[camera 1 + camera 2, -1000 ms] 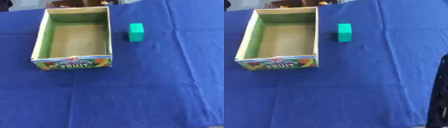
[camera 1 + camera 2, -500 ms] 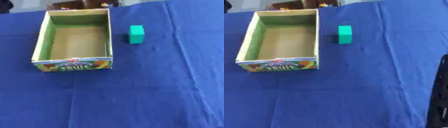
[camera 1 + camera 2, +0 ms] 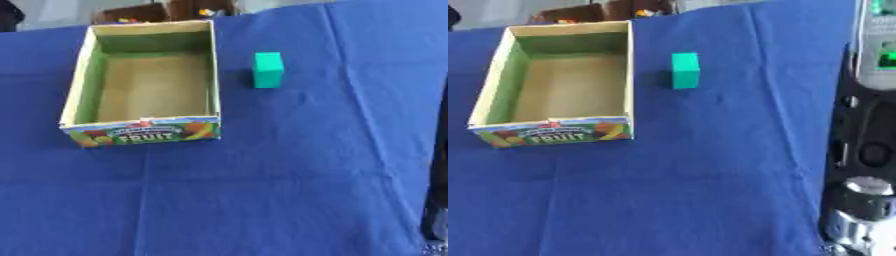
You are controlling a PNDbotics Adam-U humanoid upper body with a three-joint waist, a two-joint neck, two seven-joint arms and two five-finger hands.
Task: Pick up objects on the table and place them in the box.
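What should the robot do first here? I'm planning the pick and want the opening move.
Probably bring the right arm, entering at the right edge, toward the green block. The block stands alone on the blue cloth, right of the open box, untouched; the box looks empty. The left hand is not visible.

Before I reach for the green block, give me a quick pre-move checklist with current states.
1. Small green rectangular block standing free on the blue tablecloth: ok.
2. Open cardboard fruit box empty: ok.
3. Block apart from the box, to its right: ok.
4. Right arm in view at the right edge: ok.
5. Right hand's finger state: cannot tell.
6. Left hand in view: not ok.
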